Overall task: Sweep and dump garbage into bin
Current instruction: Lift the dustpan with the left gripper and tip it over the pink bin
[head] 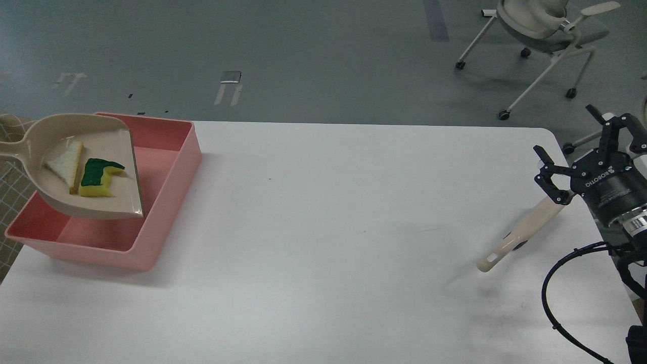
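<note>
The beige dustpan (108, 141) hangs over the left part of the pink bin (169, 172), its handle running off the left edge. In the pan lie the white bread slice (64, 164) and the yellow and green sponge (98, 177), a little apart. My left gripper is out of view past the left edge. My right gripper (581, 144) is open at the table's right edge, just above the far end of the beige brush (520, 235), which lies on the table.
The white table (328, 227) spans the view. A rolling office chair (541, 30) stands on the grey floor at the back right. A black cable (556, 303) loops below my right arm.
</note>
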`<action>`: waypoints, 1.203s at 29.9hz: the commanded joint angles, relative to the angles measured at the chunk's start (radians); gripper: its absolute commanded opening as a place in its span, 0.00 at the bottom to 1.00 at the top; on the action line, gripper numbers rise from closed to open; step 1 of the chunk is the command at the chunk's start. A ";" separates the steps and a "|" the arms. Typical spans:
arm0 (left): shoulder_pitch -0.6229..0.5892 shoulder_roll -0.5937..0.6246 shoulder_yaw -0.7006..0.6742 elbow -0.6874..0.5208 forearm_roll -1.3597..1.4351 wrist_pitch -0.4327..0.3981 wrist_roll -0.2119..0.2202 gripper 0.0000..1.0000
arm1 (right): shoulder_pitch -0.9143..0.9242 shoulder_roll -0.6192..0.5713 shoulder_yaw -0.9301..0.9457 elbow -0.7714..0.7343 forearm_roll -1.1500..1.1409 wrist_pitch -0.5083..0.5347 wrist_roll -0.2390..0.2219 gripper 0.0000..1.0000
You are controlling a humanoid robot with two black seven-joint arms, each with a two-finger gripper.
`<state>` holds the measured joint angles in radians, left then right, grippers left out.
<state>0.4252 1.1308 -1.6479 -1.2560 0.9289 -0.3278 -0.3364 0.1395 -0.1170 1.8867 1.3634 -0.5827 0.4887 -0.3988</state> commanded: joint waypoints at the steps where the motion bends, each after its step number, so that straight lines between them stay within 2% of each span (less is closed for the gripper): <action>1: 0.006 0.081 0.007 0.000 0.015 -0.001 0.002 0.10 | 0.002 0.000 0.000 -0.001 0.000 0.000 0.000 1.00; 13: -0.029 0.360 0.027 -0.020 0.016 -0.020 0.001 0.10 | 0.012 -0.018 0.005 0.014 0.006 0.000 0.000 1.00; 22: -0.042 0.424 0.025 -0.020 0.016 -0.043 -0.004 0.10 | 0.020 -0.016 0.005 0.029 0.006 0.000 -0.002 1.00; 26: -0.103 0.434 0.022 -0.022 0.001 -0.050 -0.001 0.10 | 0.022 -0.020 0.005 0.025 0.006 0.000 0.000 1.00; 29: -0.187 0.403 0.022 -0.023 -0.056 -0.123 0.002 0.10 | 0.022 -0.016 0.012 0.029 0.006 0.000 0.000 1.00; 32: -0.203 0.356 0.022 -0.026 -0.157 -0.149 0.013 0.10 | 0.043 -0.016 0.029 0.034 0.006 0.000 0.000 1.00; 36: -0.206 0.302 0.023 -0.071 -0.199 -0.143 0.033 0.10 | 0.058 -0.023 0.037 0.034 0.006 0.000 0.000 1.00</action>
<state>0.2246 1.4726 -1.6254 -1.2996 0.7555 -0.4739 -0.3140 0.1911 -0.1349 1.9173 1.3977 -0.5764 0.4887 -0.3985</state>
